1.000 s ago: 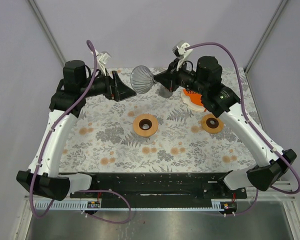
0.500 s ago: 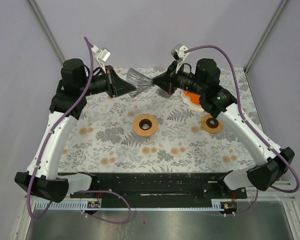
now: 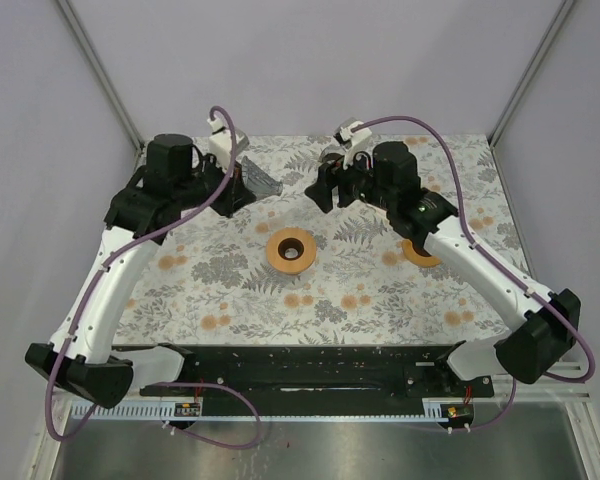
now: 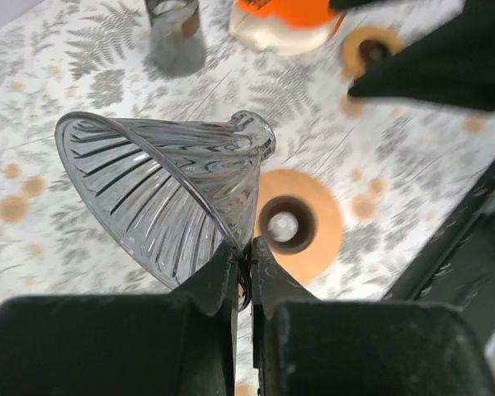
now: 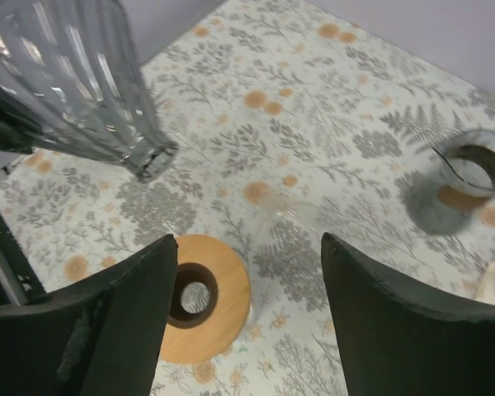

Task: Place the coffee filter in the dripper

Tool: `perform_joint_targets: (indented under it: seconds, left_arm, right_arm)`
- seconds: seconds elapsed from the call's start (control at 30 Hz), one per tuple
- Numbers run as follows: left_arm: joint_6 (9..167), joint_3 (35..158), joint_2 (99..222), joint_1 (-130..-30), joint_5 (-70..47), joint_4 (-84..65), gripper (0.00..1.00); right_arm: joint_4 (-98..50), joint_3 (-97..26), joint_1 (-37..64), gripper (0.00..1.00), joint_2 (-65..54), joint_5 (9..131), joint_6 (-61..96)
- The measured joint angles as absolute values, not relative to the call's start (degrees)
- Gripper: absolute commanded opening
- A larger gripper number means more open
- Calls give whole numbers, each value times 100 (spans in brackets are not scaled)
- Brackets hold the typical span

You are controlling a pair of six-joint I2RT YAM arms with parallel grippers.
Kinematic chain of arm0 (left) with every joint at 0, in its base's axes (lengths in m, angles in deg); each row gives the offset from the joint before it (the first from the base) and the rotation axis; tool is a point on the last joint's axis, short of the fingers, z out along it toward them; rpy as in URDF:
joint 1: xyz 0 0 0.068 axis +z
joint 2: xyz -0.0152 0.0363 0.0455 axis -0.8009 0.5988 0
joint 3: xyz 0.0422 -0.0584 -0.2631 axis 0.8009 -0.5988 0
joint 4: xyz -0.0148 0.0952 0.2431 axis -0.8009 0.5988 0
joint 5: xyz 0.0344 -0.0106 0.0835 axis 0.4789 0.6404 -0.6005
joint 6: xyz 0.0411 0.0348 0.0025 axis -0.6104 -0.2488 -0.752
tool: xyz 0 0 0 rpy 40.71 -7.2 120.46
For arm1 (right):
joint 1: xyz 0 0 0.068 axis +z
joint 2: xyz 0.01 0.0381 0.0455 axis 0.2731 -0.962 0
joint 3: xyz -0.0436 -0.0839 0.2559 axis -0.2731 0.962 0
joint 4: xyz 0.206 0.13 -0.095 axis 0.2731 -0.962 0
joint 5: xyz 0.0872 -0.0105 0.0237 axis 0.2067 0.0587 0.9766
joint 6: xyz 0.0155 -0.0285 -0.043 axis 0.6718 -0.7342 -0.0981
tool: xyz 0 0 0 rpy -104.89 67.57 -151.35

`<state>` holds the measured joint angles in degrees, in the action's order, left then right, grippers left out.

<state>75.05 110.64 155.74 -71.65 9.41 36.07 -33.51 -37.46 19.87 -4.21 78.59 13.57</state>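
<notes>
The dripper (image 4: 165,194) is a clear ribbed glass cone, tipped on its side in the air. My left gripper (image 4: 246,247) is shut on its rim; from above, the left gripper (image 3: 242,185) holds the dripper (image 3: 264,181) over the back of the table. In the right wrist view the dripper (image 5: 74,82) hangs at the upper left. My right gripper (image 5: 247,247) is open and holds nothing, and from above the right gripper (image 3: 321,192) stands just right of the dripper's narrow end. I cannot make out a coffee filter.
A wooden ring (image 3: 289,250) lies mid-table, and a second ring (image 3: 423,248) is partly under the right arm. A grey glass beaker (image 5: 462,186) stands at the back. An orange and cream object (image 4: 285,21) lies beside it. The cloth is floral.
My left gripper shut on the dripper's rim while the right still held its neck. The right gripper has since let go, opened and drawn back. Both arms have dropped lower.
</notes>
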Motion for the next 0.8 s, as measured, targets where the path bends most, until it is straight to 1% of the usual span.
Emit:
perform_joint_targets:
  seconds: [0.07,0.13,0.2,0.27,0.37,0.5,0.63,0.8]
  left_arm:
    - [6902,11105,15574,-7416,458,3902,0]
    - [6312,11167,15565,-7718,95,4197,0]
    - [5719,11276,15565,-8000,-211,4499,0]
    - [5210,11418,15565,-8249,-493,4750,0]
    - [4461,11656,15563,-8546,-891,5069,0]
    - [3578,11890,15563,-8848,-1149,5548,0]
    - [3081,11938,15644,-9117,-1339,5863,0]
    - [2882,11925,15869,-9611,-1842,5959,0]
  right_arm:
    - [-3537,-3749,1948,81,-411,7527,1368]
    - [-3812,-3880,1889,86,-411,7274,1408]
    - [-4216,-4249,1839,94,-472,7140,1467]
    - [-4623,-4898,1819,99,-651,7125,1550]
    - [-5080,-6081,1815,99,-1044,7162,1683]
    - [-5582,-7399,1813,93,-1536,7481,1961]
    - [-6094,-8312,1907,90,-2142,7811,2092]
    - [-6874,-8975,2202,84,-3014,7907,2085]
